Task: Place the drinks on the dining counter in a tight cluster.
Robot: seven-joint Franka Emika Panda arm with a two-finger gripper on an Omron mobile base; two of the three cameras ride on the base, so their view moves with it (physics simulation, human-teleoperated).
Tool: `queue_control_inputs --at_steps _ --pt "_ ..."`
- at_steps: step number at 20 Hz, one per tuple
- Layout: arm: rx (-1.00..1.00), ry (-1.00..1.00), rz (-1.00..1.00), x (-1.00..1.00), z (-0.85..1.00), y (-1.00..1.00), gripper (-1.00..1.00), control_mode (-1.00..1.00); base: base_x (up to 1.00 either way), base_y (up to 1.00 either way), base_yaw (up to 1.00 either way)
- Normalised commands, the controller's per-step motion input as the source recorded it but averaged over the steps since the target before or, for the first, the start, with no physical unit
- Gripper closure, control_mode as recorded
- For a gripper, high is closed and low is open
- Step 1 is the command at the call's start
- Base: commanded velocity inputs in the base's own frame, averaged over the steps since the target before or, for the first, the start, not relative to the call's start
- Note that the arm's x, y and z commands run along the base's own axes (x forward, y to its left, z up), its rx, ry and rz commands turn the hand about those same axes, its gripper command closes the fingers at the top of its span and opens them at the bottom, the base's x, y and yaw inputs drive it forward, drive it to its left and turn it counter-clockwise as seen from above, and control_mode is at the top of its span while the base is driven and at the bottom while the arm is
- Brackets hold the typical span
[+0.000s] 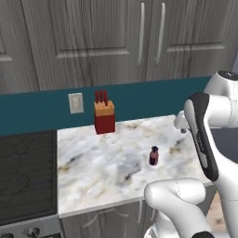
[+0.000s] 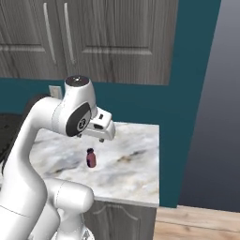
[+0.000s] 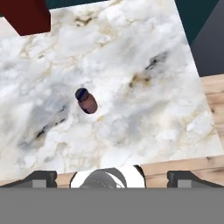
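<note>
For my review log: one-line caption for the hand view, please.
Open tool high above a dark-maroon bottle standing on the small marble counter.

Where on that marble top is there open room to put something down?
Most of the small marble counter is bare: the wide stretch between the stove and the dark-maroon bottle, and the front strip along the edge. Also bare is the right end beyond the bottle. The only tighter spot is the back, by the red knife block.

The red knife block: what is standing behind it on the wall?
Behind the red knife block runs a teal wall strip with a white outlet plate to its left. The strip directly behind the block is covered.
</note>
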Motion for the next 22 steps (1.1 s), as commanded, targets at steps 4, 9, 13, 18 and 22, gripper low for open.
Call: queue_control_inputs --at_steps 4,9,13,18,22 --pt "0.00 0.00 0.00 0.00 0.00 0.00 -1.00 1.00 0.35 0.00 0.11" --pt "0.00 0.00 0.00 0.00 0.00 0.00 -1.00 1.00 0.01 0.00 0.02" --pt "0.00 0.00 0.00 0.00 0.00 0.00 -1.00 1.00 0.00 0.00 0.00" --pt "0.00 0.00 0.00 0.02 -0.10 0.01 -1.00 -1.00 0.00 0.00 0.00" --pt "0.00 0.00 0.00 0.22 -0.45 0.55 -1.00 -1.00 0.00 0.00 0.00"
